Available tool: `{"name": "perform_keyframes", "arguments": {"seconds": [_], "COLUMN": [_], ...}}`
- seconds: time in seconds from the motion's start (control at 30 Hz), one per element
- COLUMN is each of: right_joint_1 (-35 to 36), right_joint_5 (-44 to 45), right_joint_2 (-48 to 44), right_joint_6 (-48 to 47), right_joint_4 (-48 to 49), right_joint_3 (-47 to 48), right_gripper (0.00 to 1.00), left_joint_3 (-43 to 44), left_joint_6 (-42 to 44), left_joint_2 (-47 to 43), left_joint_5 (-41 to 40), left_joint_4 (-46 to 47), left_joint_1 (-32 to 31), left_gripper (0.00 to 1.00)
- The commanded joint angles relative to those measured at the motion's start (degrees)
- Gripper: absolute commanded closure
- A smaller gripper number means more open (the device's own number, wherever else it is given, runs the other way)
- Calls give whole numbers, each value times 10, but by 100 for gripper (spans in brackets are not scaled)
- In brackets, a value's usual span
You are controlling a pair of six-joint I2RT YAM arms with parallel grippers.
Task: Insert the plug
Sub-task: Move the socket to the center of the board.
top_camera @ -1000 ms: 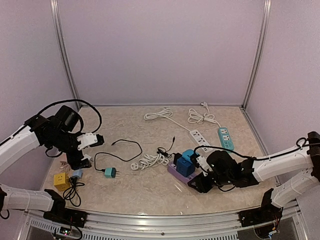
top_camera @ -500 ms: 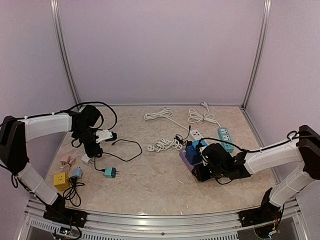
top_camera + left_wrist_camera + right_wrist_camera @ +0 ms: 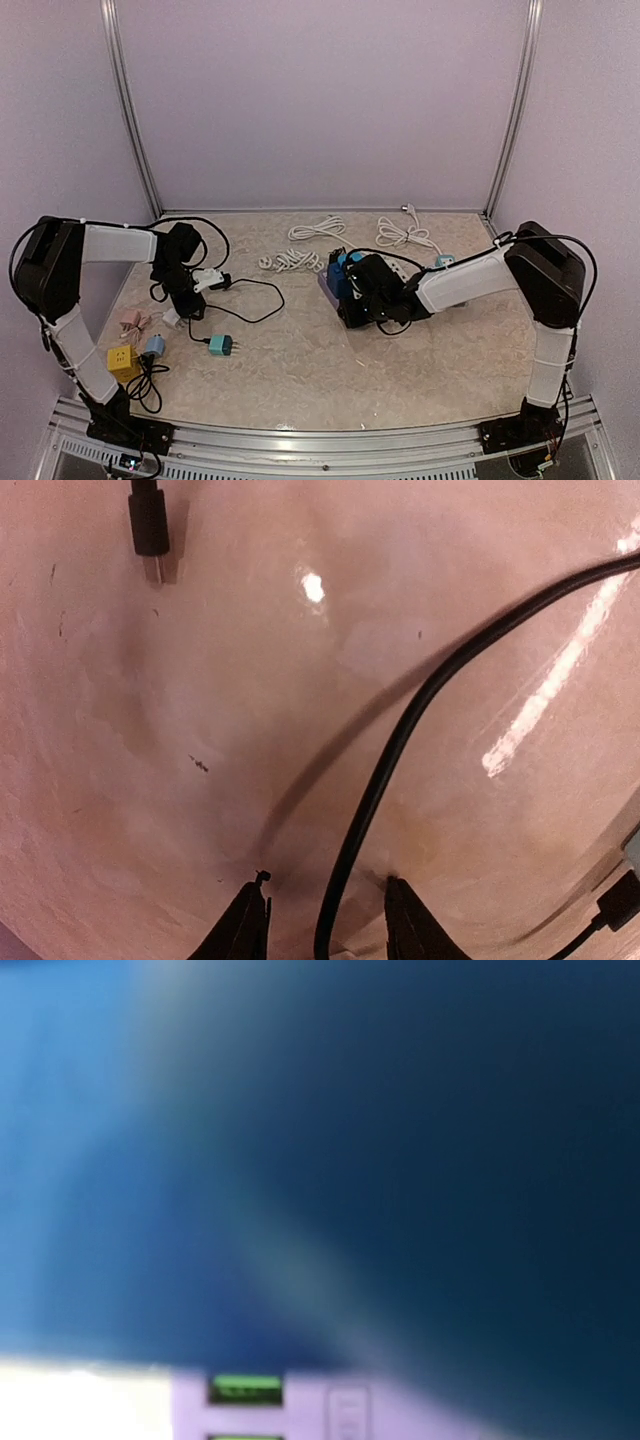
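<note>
Where the left gripper (image 3: pixel 325 925) hangs low over the table (image 3: pixel 200 740), its two fingertips stand apart, one on each side of a black cable (image 3: pixel 420 705). A sliver of bare tabletop shows between the cable and either tip. From the fingers the cable curves away, up and to the right in the left wrist view. Farther out, near the top left of that view, a small black plug (image 3: pixel 148 525) lies flat on the table, well apart from the fingers. Its long axis runs nearly straight up and down there, and its short metal tip points down, back toward the gripper.

The right gripper (image 3: pixel 350 288) sits hard against a blue plug (image 3: pixel 347 266) that stands on a purple power strip (image 3: pixel 327 284) near the middle of the table. Its wrist camera shows only a blur of blue with a band of purple below, so I cannot tell whether the jaws are clamped on it. A coil of white cord (image 3: pixel 290 261) lies just left of the strip, and a teal plug (image 3: pixel 221 345) lies nearer the front edge.
</note>
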Motion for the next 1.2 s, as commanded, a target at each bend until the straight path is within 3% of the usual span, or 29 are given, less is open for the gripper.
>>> {"name": "perform_keyframes", "arguments": {"seconds": [0.0, 0.13, 0.43, 0.57, 0.63, 0.7, 0.77, 0.97, 1.03, 1.17], "right_joint_1": [-8, -8, -1, 0, -1, -2, -1, -2, -2, -24], "right_joint_5": [-52, -73, -91, -88, -82, -83, -84, -78, -69, -40], "right_joint_2": [80, 149, 347, 411, 424, 418, 391, 239, 171, 38], "right_joint_6": [-29, -38, -36, -27, -31, -38, -51, -112, -129, -141], "right_joint_4": [-67, -101, -202, -217, -221, -222, -225, -218, -213, -220], "right_joint_3": [85, 201, 527, 634, 663, 664, 648, 510, 445, 309], "right_gripper": [100, 100, 98, 88, 76, 65, 40, 6, 1, 0], "left_joint_3": [-43, -98, -190, -195, -188, -180, -171, -130, -119, -106], "left_joint_6": [-21, -31, -42, -55, -59, -59, -55, -32, -32, -35], "left_joint_2": [-21, -62, -186, -228, -241, -257, -274, -326, -343, -382], "left_joint_5": [-40, -57, -89, -66, -54, -38, -21, 29, 46, 76], "left_joint_4": [19, 33, 41, 33, 26, 15, 3, -54, -69, -98], "left_joint_1": [19, 40, 71, 72, 71, 71, 71, 71, 71, 76], "left_gripper": [67, 83, 84, 83, 82, 80, 78, 69, 68, 63]}}
